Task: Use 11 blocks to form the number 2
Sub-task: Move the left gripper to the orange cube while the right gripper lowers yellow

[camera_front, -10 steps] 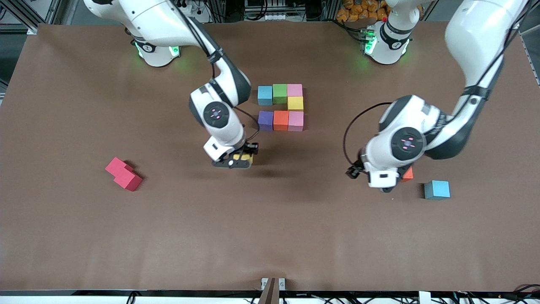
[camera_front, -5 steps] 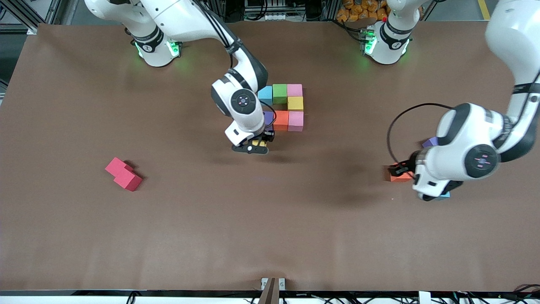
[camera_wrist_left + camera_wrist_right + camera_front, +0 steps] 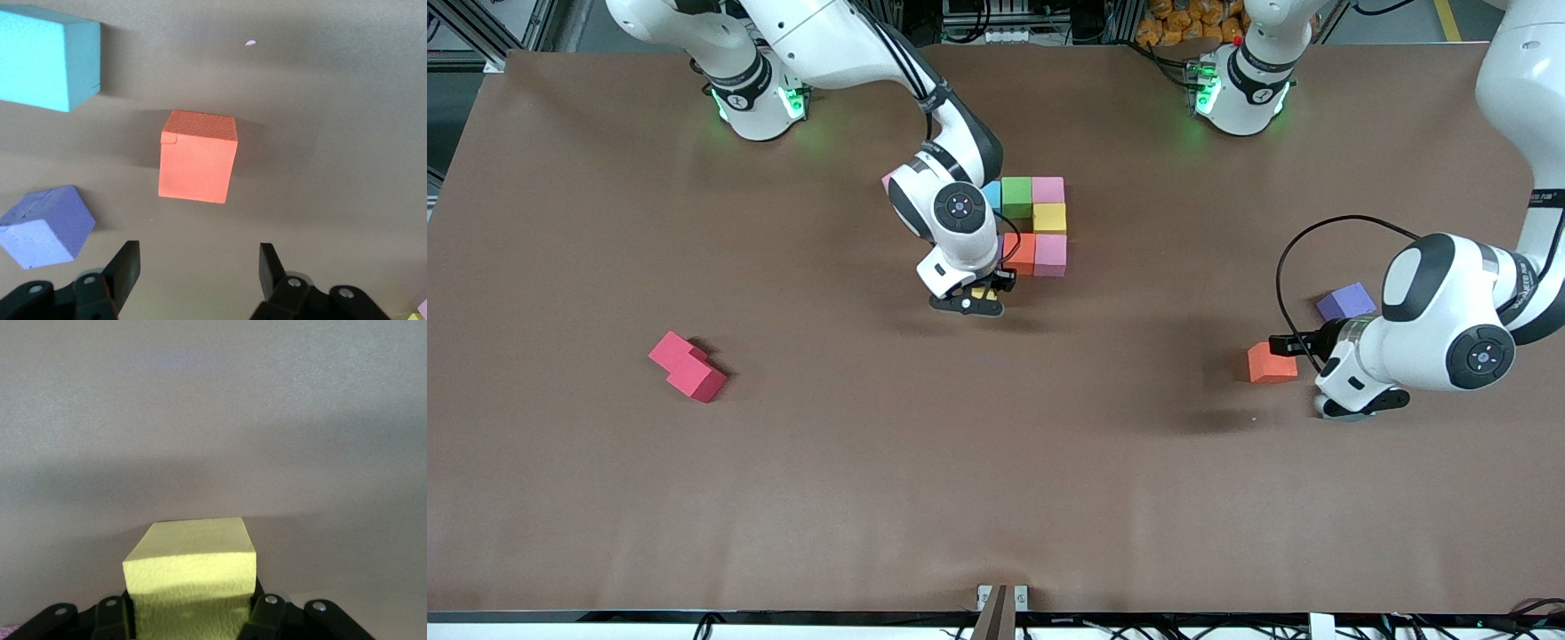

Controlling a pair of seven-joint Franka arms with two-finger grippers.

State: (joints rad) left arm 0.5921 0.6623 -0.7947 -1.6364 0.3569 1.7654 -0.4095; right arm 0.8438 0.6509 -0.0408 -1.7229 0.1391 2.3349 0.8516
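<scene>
Brown matte covering spans the bench [image 3: 996, 498], with both arm bases along its top edge in the front view.

The right hand [image 3: 971, 300] is clamped on a yellow block [image 3: 191, 573] and hangs just at the nearer edge of the partial number 2 [image 3: 1032, 222], by its purple corner, which the wrist hides. To do this step well, the yellow block should go down square, flush against that middle row and directly under the purple end, so the digit's lower stroke starts straight; release only once it sits flat, then lift straight up so the foam is not dragged.

The left hand [image 3: 199, 270] hovers with its fingers apart over the bench near an orange block [image 3: 1272, 364]; a purple block [image 3: 1346, 302] and a blue block [image 3: 47, 57] lie close by, all apart from one another.

Counted: 6 cubes of the digit show, with blue [image 3: 991, 194], green [image 3: 1016, 196], pink [image 3: 1048, 189], yellow [image 3: 1049, 218], orange [image 3: 1023, 252] and pink [image 3: 1050, 255]. 2 red blocks [image 3: 687, 365] touch each other toward the right arm's end. 3 loose blocks sit toward the left arm's end. 1 is held.
</scene>
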